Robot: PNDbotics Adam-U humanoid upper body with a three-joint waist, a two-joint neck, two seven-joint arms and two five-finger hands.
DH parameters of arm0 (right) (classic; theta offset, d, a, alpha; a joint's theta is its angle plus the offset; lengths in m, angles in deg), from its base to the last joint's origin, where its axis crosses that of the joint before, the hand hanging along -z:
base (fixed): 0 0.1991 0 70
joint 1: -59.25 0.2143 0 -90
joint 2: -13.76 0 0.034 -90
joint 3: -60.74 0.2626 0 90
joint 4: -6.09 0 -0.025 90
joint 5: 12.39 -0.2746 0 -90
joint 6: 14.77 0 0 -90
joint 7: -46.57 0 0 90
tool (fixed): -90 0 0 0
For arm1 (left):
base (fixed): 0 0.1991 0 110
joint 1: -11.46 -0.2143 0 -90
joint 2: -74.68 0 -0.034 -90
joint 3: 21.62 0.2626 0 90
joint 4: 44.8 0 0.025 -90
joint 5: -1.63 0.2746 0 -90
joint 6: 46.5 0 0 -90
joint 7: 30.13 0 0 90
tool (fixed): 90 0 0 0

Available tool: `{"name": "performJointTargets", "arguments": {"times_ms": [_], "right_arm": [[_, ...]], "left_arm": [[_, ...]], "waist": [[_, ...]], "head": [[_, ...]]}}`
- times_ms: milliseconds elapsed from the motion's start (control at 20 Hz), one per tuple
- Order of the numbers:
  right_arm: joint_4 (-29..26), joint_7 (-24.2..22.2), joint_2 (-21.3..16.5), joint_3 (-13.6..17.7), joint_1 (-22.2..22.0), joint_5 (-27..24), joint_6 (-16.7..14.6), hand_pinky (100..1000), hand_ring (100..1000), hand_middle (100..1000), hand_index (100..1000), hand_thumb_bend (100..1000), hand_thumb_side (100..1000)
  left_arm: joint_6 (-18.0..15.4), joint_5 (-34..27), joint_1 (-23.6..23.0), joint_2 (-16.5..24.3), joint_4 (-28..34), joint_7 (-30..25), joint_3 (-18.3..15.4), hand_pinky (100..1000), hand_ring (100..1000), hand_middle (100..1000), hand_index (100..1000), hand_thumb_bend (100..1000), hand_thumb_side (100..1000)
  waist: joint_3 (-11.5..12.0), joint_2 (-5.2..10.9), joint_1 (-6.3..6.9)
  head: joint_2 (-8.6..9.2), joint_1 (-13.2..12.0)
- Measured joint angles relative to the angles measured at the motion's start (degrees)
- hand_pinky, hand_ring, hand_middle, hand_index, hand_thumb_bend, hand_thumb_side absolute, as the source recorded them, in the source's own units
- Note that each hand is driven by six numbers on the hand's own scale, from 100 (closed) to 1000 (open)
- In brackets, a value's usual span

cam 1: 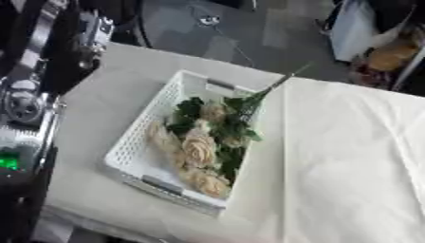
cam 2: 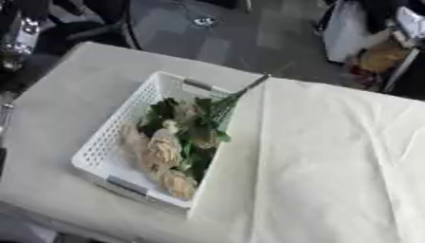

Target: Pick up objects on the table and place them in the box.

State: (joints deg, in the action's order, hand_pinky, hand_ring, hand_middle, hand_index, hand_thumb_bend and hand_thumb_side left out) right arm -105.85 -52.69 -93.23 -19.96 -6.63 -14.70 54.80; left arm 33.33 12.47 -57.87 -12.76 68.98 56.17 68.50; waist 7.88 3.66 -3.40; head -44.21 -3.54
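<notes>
Flowers point(cam 1: 199, 147), a bunch of cream blooms with dark green leaves, are seen lying inside the white perforated box point(cam 1: 133, 147), which sits on the cloth-covered counter point(cam 1: 348, 156) at about nine o'clock from its middle. One thin stem point(cam 1: 274, 88) is left poking over the box rim toward one o'clock. The bunch is judged light, soft and easily crushed at the petals, so a hold is best taken on the stiffer stem. The left robot hand is shown at the left edge of either view, and both hands are open and empty.
</notes>
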Motion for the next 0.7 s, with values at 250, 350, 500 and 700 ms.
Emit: {"name": "performJointTargets", "arguments": {"times_ms": [250, 350, 500, 700], "right_arm": [[-1.45, 11.16, 11.52, 2.57, -9.63, 0.66, -7.8, 565, 759, 780, 845, 100, 592], [-1.57, 12.57, 13.79, 2.6, -11.42, 1.74, -8.11, 547, 752, 776, 841, 100, 600], [-1.72, 14.15, 15.35, 2.59, -11.9, 3.27, -7.64, 541, 747, 770, 834, 100, 628], [-1.73, 15.95, 15.85, 2.51, -12.09, 4.19, -7.0, 535, 746, 770, 832, 100, 640]], "left_arm": [[0.79, 0.71, -0.51, -0.01, 0.0, 1.26, -0.67, 573, 688, 643, 779, 100, 748], [1.04, 1.06, -0.96, -0.01, 0.0, 1.55, -0.86, 572, 689, 644, 781, 100, 748], [1.2, 1.36, -1.38, 0.0, 0.0, 1.89, -0.86, 572, 693, 648, 783, 100, 749], [1.38, 1.53, -1.41, 0.01, 0.0, 1.83, -0.82, 572, 697, 659, 797, 100, 752]], "waist": [[-0.98, -0.92, 1.75], [-1.3, -1.02, 1.78], [-1.85, -1.29, 1.89], [-2.48, -1.66, 1.9]], "head": [[0.0, -0.83], [0.0, -0.45], [0.0, 0.81], [0.0, 3.61]]}}
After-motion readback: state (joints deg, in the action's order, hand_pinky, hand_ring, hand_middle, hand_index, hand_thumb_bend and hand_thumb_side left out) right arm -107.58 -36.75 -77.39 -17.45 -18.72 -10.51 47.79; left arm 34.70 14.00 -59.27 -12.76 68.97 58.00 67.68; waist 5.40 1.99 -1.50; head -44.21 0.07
